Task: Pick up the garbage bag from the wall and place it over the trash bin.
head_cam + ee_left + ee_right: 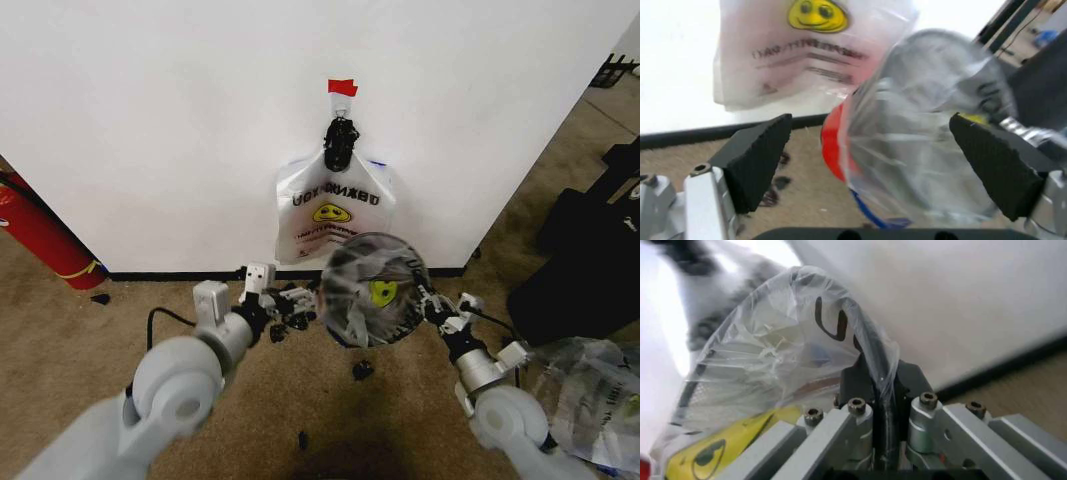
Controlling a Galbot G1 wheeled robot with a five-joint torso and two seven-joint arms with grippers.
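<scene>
A white garbage bag with a yellow smiley face hangs on the wall from a black clip; it is also in the left wrist view. In front of it the trash bin is lifted off the floor and tipped, its mouth facing me. A second thin smiley-face bag is stretched over it. My right gripper is shut on the bin's black rim and the plastic over it. My left gripper stands open at the bin's other side, its black pads apart from the bin.
A red fire extinguisher leans at the wall's left end. A big clear plastic sack lies on the carpet at the right, with black gear behind it. Small dark bits dot the carpet below the bin.
</scene>
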